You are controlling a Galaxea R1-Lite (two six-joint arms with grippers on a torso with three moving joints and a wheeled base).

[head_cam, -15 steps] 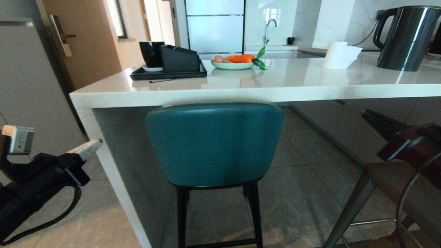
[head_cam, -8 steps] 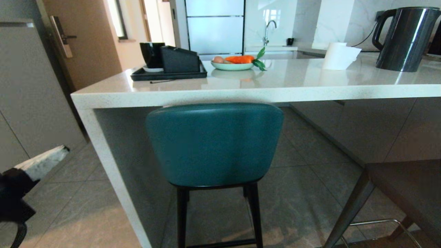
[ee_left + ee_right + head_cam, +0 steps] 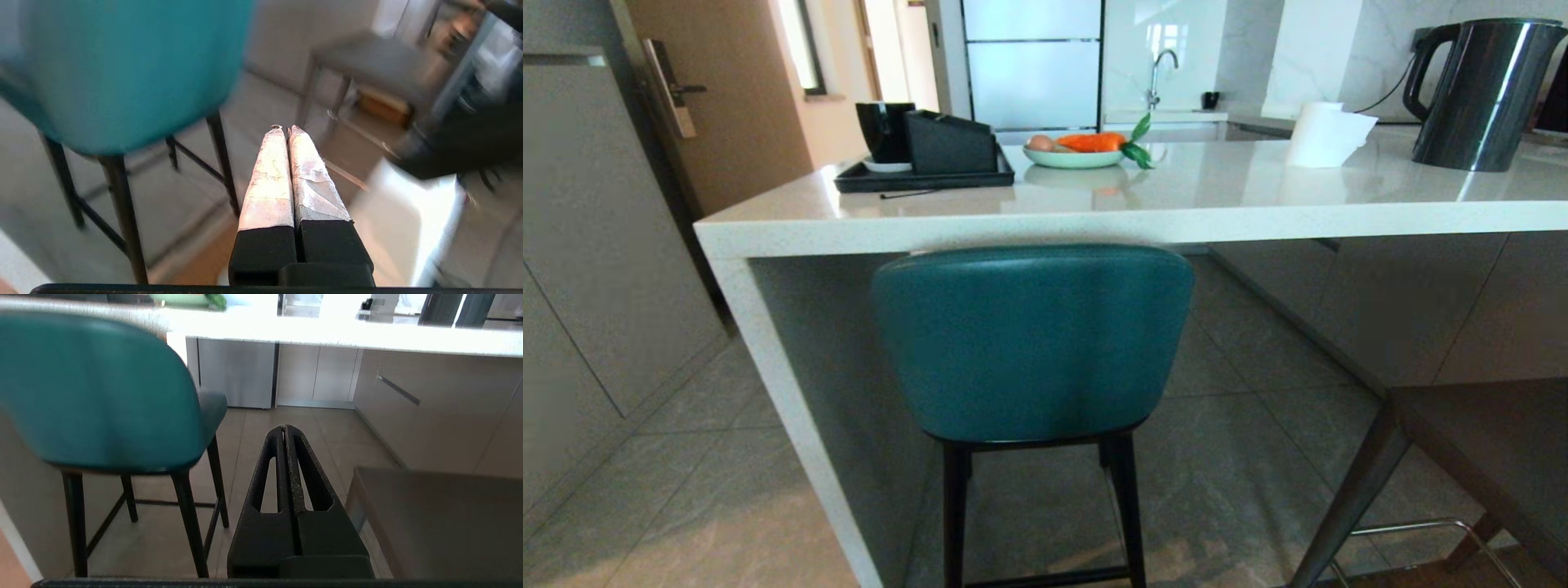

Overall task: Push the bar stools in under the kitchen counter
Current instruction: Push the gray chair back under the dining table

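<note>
Both of my grippers, left gripper (image 3: 284, 132) and right gripper (image 3: 284, 430), have fingers pressed together, gripping nothing, absent from the head view. At centre frame, the teal stool (image 3: 1033, 343) sits under the kitchen counter (image 3: 1094, 224); I judge it done. Next comes the grey stool (image 3: 1486, 441), lower right, out from the counter. A tray (image 3: 923, 175) and kettle (image 3: 1478, 90) sit on top, no obstacle.

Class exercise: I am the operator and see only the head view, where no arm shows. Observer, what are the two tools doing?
Observer: The left tool is shut and empty, pointing past the teal stool at its legs, touching nothing.
Operator: And the right one?
Observer: The right tool is also shut and empty, with the teal stool on one side and the grey stool on the other, clear of both.
</note>
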